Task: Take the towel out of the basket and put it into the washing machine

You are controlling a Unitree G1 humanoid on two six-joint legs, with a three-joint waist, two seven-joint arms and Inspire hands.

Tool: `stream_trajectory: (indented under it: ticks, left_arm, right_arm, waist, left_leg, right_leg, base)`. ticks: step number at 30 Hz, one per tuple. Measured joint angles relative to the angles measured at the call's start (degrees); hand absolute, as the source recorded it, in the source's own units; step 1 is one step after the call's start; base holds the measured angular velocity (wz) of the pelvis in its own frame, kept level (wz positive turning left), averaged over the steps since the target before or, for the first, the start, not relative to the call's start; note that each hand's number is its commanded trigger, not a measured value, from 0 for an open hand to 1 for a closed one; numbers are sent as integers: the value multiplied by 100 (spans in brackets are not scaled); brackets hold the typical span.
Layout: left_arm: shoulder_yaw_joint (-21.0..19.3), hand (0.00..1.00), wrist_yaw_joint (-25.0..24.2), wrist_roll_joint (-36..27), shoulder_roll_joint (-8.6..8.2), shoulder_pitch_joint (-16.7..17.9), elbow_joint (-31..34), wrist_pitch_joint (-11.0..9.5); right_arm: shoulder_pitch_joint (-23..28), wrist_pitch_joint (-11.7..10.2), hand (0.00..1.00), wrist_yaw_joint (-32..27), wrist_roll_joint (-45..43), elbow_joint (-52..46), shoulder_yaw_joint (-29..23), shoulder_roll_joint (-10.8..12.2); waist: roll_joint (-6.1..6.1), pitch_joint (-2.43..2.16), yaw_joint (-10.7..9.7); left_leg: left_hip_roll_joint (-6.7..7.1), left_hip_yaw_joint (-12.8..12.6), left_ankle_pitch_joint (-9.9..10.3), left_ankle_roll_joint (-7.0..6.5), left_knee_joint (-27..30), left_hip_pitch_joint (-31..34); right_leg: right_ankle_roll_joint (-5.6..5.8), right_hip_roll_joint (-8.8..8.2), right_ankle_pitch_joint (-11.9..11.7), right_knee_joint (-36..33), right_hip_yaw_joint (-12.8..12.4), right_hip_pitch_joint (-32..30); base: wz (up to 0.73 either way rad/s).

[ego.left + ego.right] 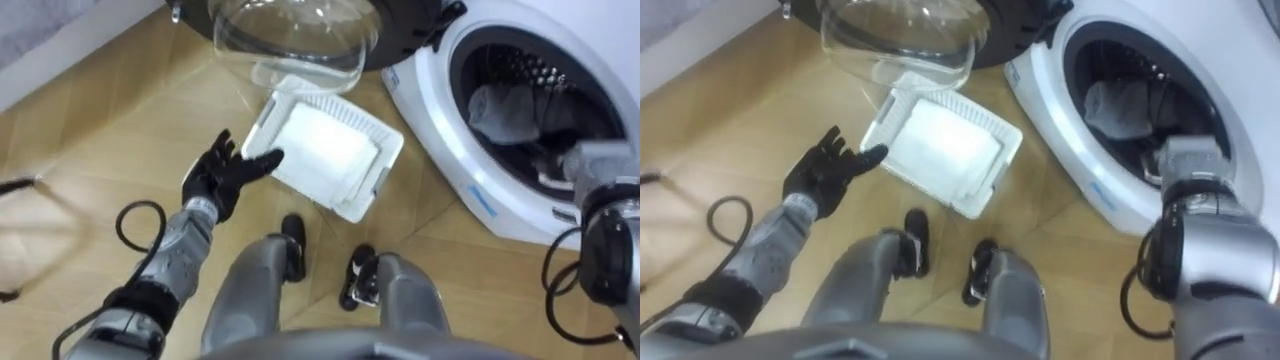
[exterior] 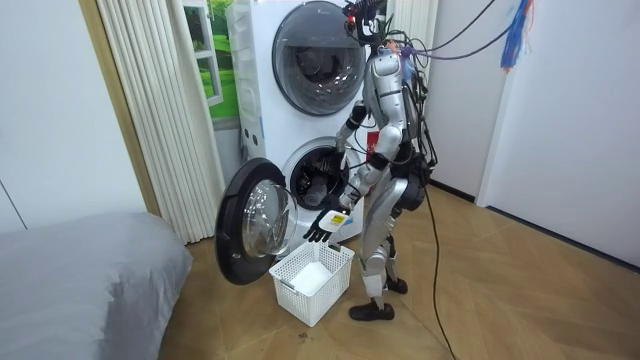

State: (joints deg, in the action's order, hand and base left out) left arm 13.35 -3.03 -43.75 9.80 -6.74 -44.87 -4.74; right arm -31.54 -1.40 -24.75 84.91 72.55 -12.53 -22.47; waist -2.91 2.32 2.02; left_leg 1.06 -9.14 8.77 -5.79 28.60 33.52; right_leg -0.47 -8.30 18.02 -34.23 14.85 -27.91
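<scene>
Hovering with its black fingers spread wide and holding nothing, the left hand [image 1: 222, 178] is hanging above the left edge of a white plastic basket [image 1: 378, 180]. The basket is sitting on a wooden plank floor [image 1: 100, 120]. It is rectangular, with slotted walls and a broad rim. Nothing is lying inside it, and its bare white bottom is showing.

Just beside the basket on the robot's right, the washing machine [image 1: 432, 130] is standing with its round door [image 1: 290, 40] swung open. The door's clear bowl-shaped glass is catching the light. A crumpled grey cloth [image 1: 505, 112] is lying in the dark perforated drum. A small blue label [image 1: 478, 195] is showing on the white front below the opening, its print too small to read.

The right hand [image 1: 1188, 160] is reaching to the drum's mouth. I cannot tell whether it is gripping anything.

The room view is adding what the eye views are missing. The robot is standing with knees slightly bent in front of the basket and the machine. There are 2 machines stacked, the upper one [image 2: 320, 60] with its round door shut. A pleated pale curtain [image 2: 150, 110] is hanging at the room view's left, and a bed [image 2: 80, 270] with a smooth grey cover is standing below it.
</scene>
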Motion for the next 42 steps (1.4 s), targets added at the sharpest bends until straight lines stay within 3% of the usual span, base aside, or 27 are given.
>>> stream_trajectory:
  ticks: [7, 14, 18, 22, 27, 30, 34, 35, 37, 42]
  left_arm:
    - [-297, 0, -51, 608, 38, 134, -177, 31]
    - [-693, 0, 40, 2079, 162, 829, -188, 53]
    - [-1016, 0, 176, 3103, 188, 1406, -146, 50]
    - [-1242, 0, 254, 3113, 183, 1772, -168, 41]
    - [-1457, 0, 397, 3282, 111, 1874, -716, -68]
    - [-1605, 0, 533, 3330, 58, 1918, -1185, -67]
    - [-1808, 0, 699, 3320, -65, 1953, -1603, -62]
    - [-1826, 0, 736, 3296, -80, 1973, -1746, -60]
    - [-1918, 0, 785, 3195, -112, 2002, -1915, -60]
    - [-2032, 0, 896, 3203, -197, 2062, -2198, 8]
  right_arm:
    - [747, -3, 0, 355, -216, -277, 5, 80]
    - [1755, -7, 0, 857, -453, -615, 23, 301]
    - [2530, -22, 0, 1376, -958, -749, 284, 383]
    - [3051, -177, 0, 1735, -1655, -761, 341, 654]
    - [3611, -240, 0, 2248, -2580, -573, 546, 908]
    - [3864, -220, 0, 2426, -3492, -453, 635, 1084]
    - [3859, -213, 0, 2599, -4309, -96, 680, 1138]
    - [3861, -211, 0, 2638, -4512, -4, 687, 1158]
    - [3856, -161, 0, 2676, -4773, 127, 740, 1194]
    - [3843, 23, 0, 2704, -5514, 194, 794, 1320]
  waist:
    - [85, -54, 8]
    - [122, -100, -7]
    - [54, -181, -14]
    - [-29, -250, -55]
    - [-5, -227, -49]
    - [105, -205, -86]
    - [185, -211, -112]
    - [213, -189, -112]
    - [241, -203, -137]
    - [221, -199, -163]
  left_leg:
    - [-26, -12, -7, 19, -348, -570]
    - [-12, -31, 21, 79, -795, -1423]
    - [61, -34, -4, 116, -1139, -1915]
    - [67, -30, 20, 157, -1306, -2264]
    - [72, -35, 78, 228, -1479, -2722]
    - [60, -19, 125, 269, -1530, -2944]
    - [55, -29, 125, 274, -1559, -3049]
    - [59, -29, 127, 276, -1581, -3131]
    - [66, -27, 143, 288, -1595, -3225]
    - [58, -20, 160, 308, -1582, -3325]
  right_leg:
    - [46, 147, -155, 561, -35, 643]
    - [90, 259, -292, 1236, -46, 1539]
    - [128, 268, -314, 1591, -47, 1993]
    - [147, 330, -384, 1929, -41, 2438]
    - [138, 375, -424, 2180, -42, 2917]
    - [138, 409, -425, 2265, -59, 3144]
    - [137, 414, -425, 2269, -50, 3226]
    - [137, 413, -425, 2288, -53, 3304]
    - [137, 416, -425, 2361, -52, 3420]
    - [137, 433, -424, 2376, -64, 3531]
  base:
    - [-4]
    - [-4]
    - [0]
    - [-2]
    - [-6]
    - [-8]
    - [-1]
    - [0]
    - [0]
    - [0]
